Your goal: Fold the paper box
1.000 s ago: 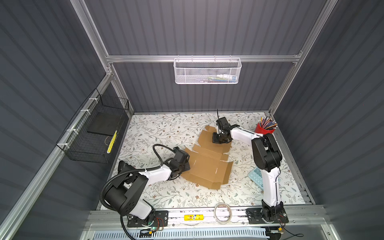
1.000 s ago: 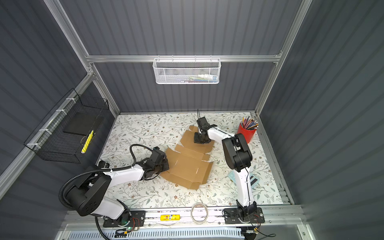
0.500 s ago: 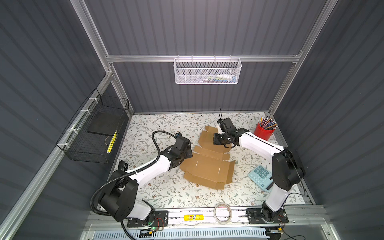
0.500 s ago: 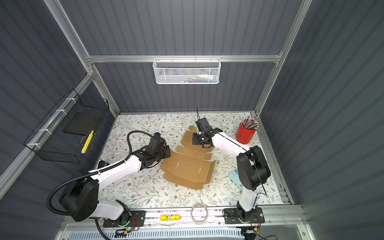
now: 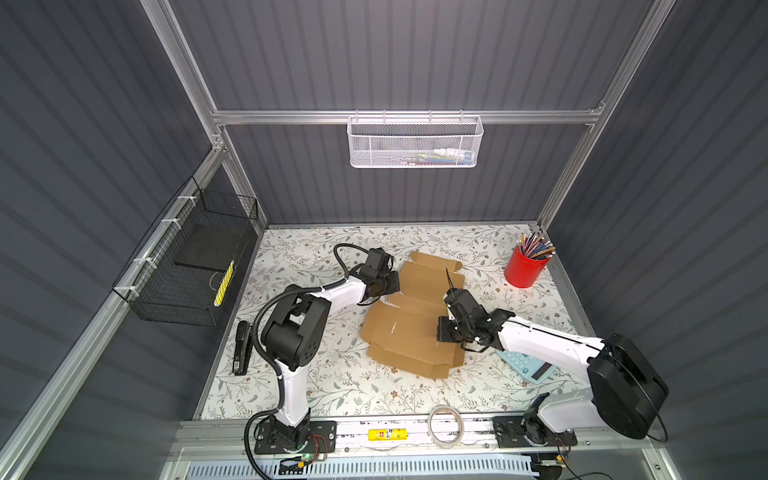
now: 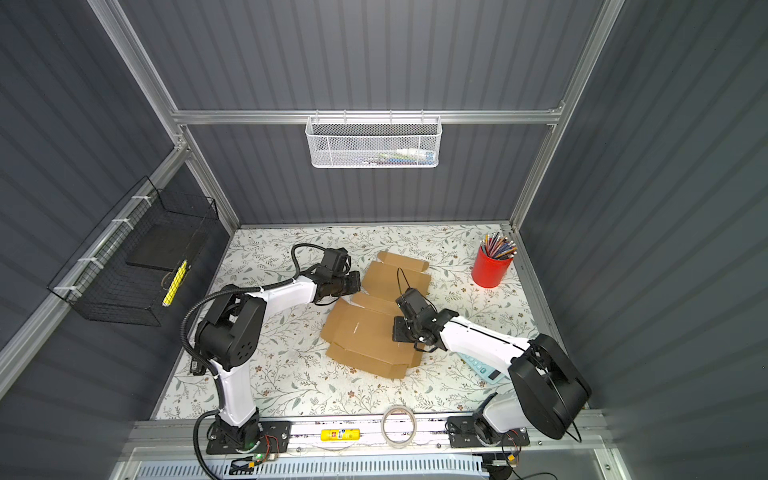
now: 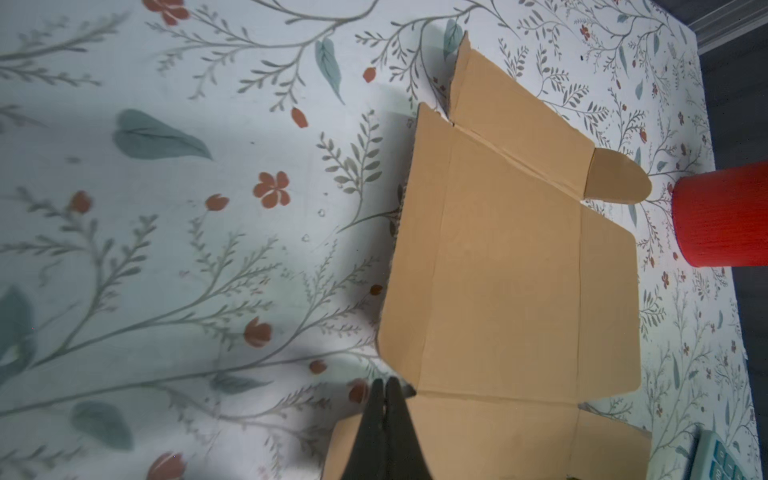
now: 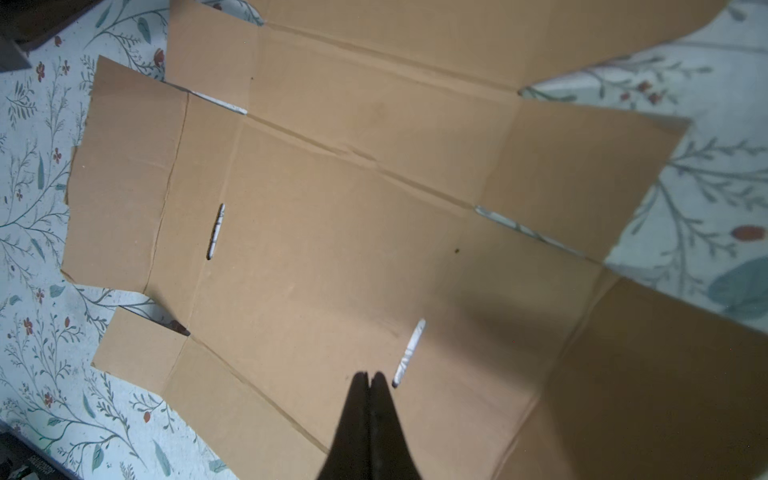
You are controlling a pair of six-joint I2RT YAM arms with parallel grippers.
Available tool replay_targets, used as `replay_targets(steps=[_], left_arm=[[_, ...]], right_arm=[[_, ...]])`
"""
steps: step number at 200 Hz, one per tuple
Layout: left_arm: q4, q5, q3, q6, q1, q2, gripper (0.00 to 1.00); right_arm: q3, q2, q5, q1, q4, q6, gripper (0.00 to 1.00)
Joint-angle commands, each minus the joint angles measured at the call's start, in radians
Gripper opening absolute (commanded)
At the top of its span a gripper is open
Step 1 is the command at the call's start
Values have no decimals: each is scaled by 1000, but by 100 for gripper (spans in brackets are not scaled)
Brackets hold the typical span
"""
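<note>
Paper box (image 5: 405,332), a flat die-cut sheet of plain brown corrugated cardboard, lying unfolded on the floral-patterned desk (image 5: 332,374) near the red cylindrical cup of pencils (image 5: 524,270), all panels and flaps down. The left fingers (image 7: 374,428) are pressed fully together and hold nothing; their tips sit at a notched corner on the sheet's edge farthest from the cup. The right fingers (image 8: 353,419) are likewise closed and empty, poised over the main panel beside a narrow slot, on the half nearer the cup. Contact with the cardboard cannot be confirmed. No fold appears made.

Hazards, as judged: closed tips can only push, so a nudge under a flap may slide the whole sheet towards the cup instead of raising it. Uneven pressure may bend the board off its score line. A raised flap may spring flat once released.
</note>
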Motion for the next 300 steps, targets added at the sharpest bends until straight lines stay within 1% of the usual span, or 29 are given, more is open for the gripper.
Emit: replay_targets(steps=[1, 11, 13, 18, 78, 119, 161, 165, 186, 206, 243, 300], left_arm=[[21, 103, 87, 1, -5, 94, 0], [18, 114, 101, -3, -6, 125, 0], [18, 115, 129, -4, -7, 129, 0], [19, 117, 143, -7, -6, 138, 0], [14, 82, 175, -1, -8, 191, 0], [16, 15, 151, -1, -8, 203, 0], [18, -82, 120, -8, -6, 187, 0], [16, -90, 84, -11, -7, 185, 0], [12, -137, 52, -13, -4, 167, 0], [18, -161, 19, -23, 6, 149, 0], [35, -169, -47, -31, 26, 113, 0], [42, -197, -172, -37, 45, 4, 0]], right_arm=[[-11, -13, 7, 37, 50, 79, 0], [-6, -9, 11, 56, 48, 84, 0], [-5, -7, 12, 61, 47, 86, 0], [-3, -2, 13, 67, 48, 87, 0], [74, 104, -5, 123, 62, 90, 0], [136, 202, -22, 141, 79, 85, 0], [181, 282, 6, 139, 46, 57, 0], [184, 286, 6, 139, 42, 56, 0], [197, 308, 13, 138, 20, 49, 0], [199, 324, 18, 129, 5, 46, 0], [195, 353, 20, 94, -19, 33, 0], [200, 361, 25, -6, -50, -29, 0]])
